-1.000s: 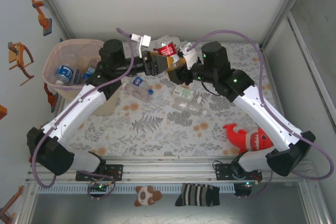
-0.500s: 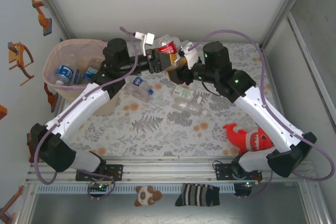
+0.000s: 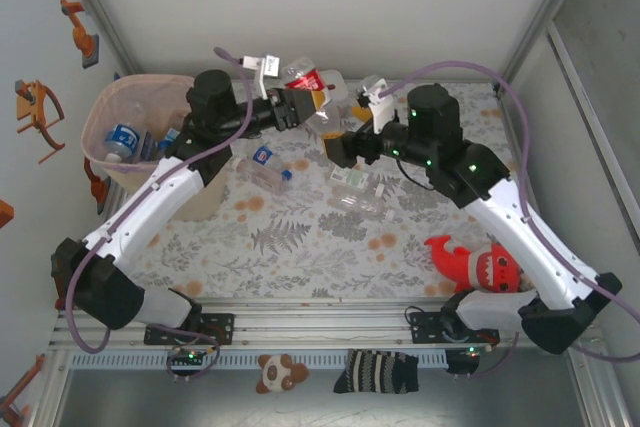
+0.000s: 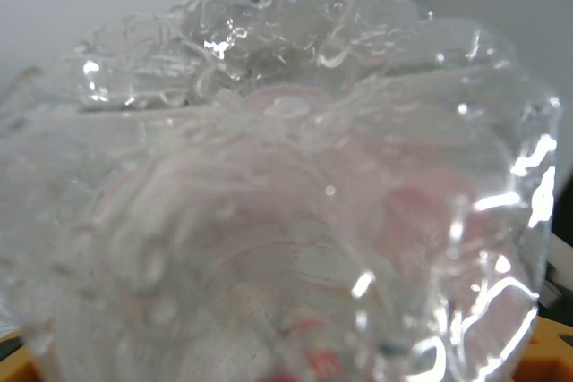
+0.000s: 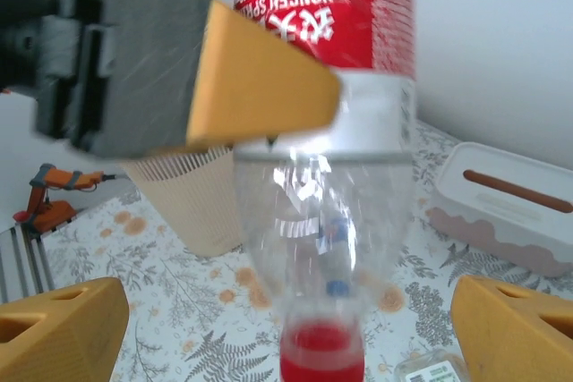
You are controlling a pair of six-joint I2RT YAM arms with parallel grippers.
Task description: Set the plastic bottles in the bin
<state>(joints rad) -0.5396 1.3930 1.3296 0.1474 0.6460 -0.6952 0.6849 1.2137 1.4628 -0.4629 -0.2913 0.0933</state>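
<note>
Right wrist view: left claw (image 3: pixel 300 99) pinches the red-labelled bottle (image 5: pixel 327 176) at its label, cap down, aloft, apart from the bin (image 3: pixel 140 78); right claw (image 5: pixel 286 333) gapes empty. Likely light, thin-walled, slick (easily crushed): grip gently mid-body.

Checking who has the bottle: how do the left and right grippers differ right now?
The left gripper is shut on the bottle, clamping near its red label; the right gripper is open, its fingers spread wide either side of the cap end, touching nothing. The left gripper sits nearer the bin; the right is farther from it. Both have orange fingers and face the same bottle.
</note>
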